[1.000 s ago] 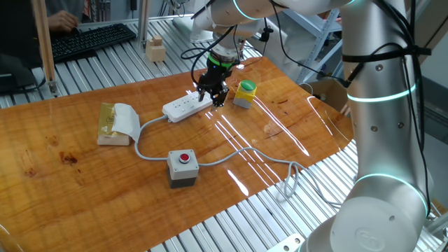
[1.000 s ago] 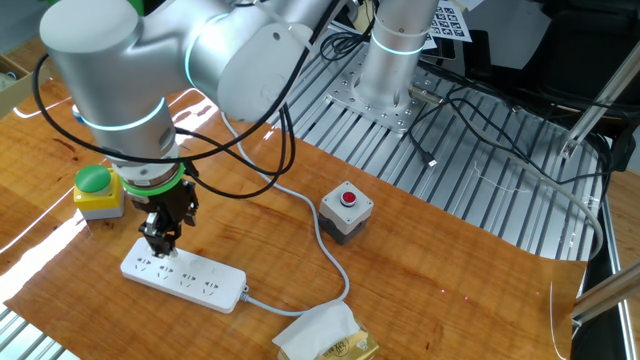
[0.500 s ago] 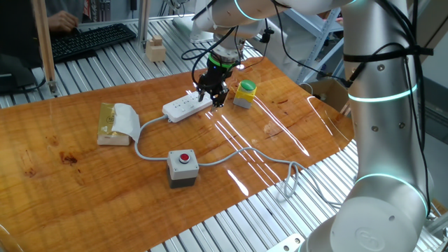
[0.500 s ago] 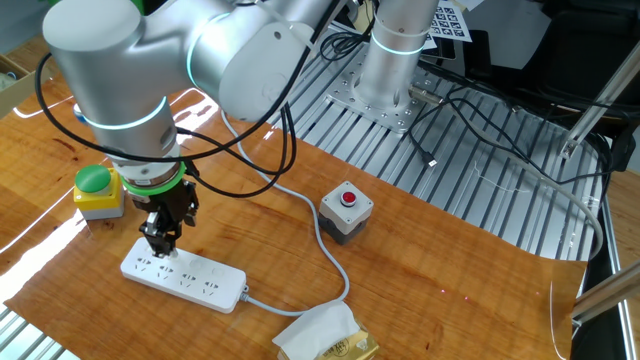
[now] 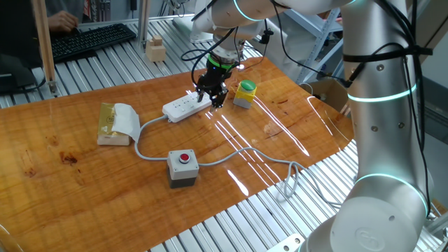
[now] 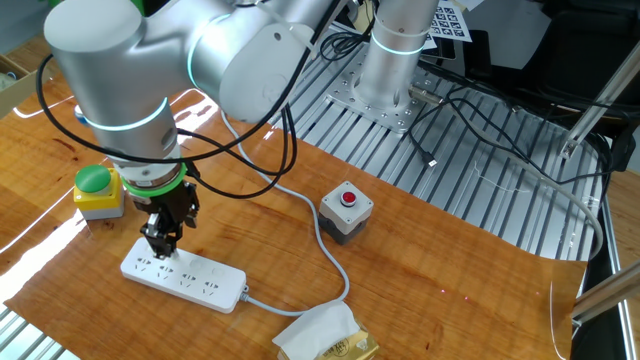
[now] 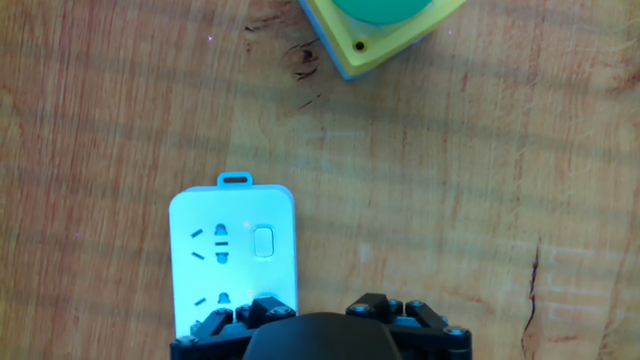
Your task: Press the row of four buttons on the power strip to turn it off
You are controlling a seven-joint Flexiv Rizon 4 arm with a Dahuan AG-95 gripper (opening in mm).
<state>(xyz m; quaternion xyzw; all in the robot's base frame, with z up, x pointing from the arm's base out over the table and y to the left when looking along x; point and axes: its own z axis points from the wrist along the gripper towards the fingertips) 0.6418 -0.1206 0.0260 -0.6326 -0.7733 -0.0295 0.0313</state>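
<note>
The white power strip (image 5: pixel 183 107) lies on the wooden table with its cable running off toward the front. My gripper (image 5: pixel 211 98) hangs over the strip's end nearest the yellow box, fingers pointing down. In the other fixed view the gripper (image 6: pixel 160 243) sits just above the strip (image 6: pixel 182 279); contact cannot be judged. The hand view shows the strip's end (image 7: pixel 232 260) with one small oval button (image 7: pixel 264 241) beside a socket. The gripper (image 7: pixel 318 305) stands open, its left finger (image 7: pixel 255 310) over the strip's button side and its right finger over bare wood. The other buttons are hidden.
A green-capped yellow button box (image 5: pixel 245 92) stands just beyond the strip's end. A grey box with a red round button (image 5: pixel 183 168) sits at the front, its cable (image 5: pixel 238 154) snaking right. A tissue pack (image 5: pixel 117 124) lies to the left, and a keyboard (image 5: pixel 87 40) behind.
</note>
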